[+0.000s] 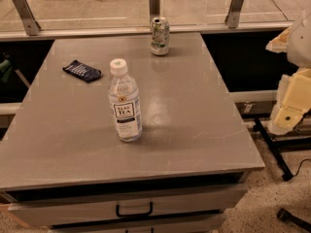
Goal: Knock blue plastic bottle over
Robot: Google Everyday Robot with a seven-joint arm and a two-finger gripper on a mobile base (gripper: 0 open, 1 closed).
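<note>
The blue plastic bottle [125,102] stands upright near the middle of the grey table [194,106]. It is clear with a white cap and a white label with a dark "TEAS' TEA" square. My gripper [290,106] is a cream-coloured shape at the right edge of the camera view, off the table's right side and well apart from the bottle. It holds nothing that I can see.
A green-and-white can [160,36] stands upright at the table's far edge. A flat dark blue packet [82,71] lies at the far left. A glass railing with metal posts [154,3] runs behind the table. Drawers with a black handle [134,210] sit below the front edge.
</note>
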